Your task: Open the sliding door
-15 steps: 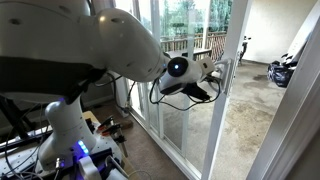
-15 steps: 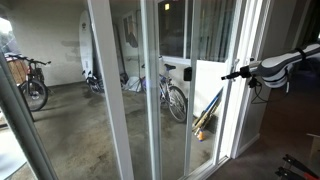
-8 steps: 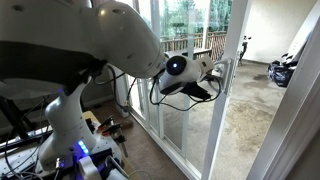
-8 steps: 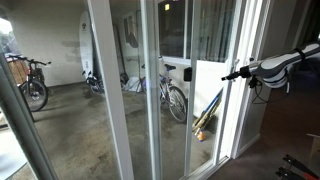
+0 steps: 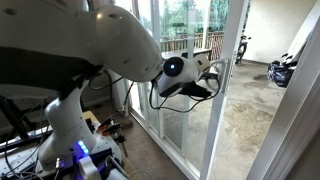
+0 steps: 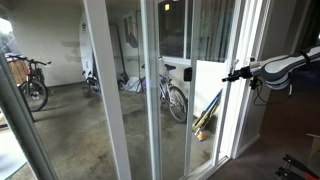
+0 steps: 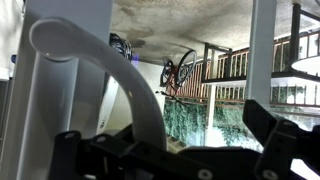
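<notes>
Jaws spread wide, straddling handle (image 7: 112, 62) on sliding door (image 5: 219, 110) upright; open doorway gap (image 5: 255, 105) beside door edge.

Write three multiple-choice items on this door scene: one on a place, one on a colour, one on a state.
1. Where is the gripper?
A. resting on the floor
B. at the sliding door, on its upright
C. inside a drawer

2. The door's frame is:
A. white
B. black
C. red

3. The gripper's jaws are:
A. shut on nothing
B. out of view
C. open, with the handle between them

Key: 1 B, an exterior view shows it against the upright. 2 A, the frame looks white in both exterior views. 3 C, the wrist view shows the pale loop passing between spread fingers.
</notes>
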You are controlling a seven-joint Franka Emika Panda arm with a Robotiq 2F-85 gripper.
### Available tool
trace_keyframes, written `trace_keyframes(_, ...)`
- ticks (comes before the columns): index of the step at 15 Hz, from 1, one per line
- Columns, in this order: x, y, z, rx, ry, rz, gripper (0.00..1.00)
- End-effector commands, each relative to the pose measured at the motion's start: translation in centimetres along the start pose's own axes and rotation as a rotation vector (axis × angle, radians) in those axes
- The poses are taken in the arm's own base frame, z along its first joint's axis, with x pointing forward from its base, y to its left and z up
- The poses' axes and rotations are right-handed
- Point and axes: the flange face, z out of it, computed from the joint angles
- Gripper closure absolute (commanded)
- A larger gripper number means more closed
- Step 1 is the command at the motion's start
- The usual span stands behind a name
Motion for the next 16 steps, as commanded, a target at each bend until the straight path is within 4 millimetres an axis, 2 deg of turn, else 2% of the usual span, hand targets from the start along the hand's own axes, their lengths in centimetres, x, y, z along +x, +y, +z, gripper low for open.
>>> trace_keyframes(1, 1.3, -5.0, 0.5, 0.107, 0.04, -0.08, 0.0)
trace_keyframes(9, 2.6, -8.0, 2.9, 0.173, 0.037, -0.113, 0.0)
trace_keyframes(16, 3.8, -9.3, 4.2, 0.183, -0.001, -0.162, 0.0)
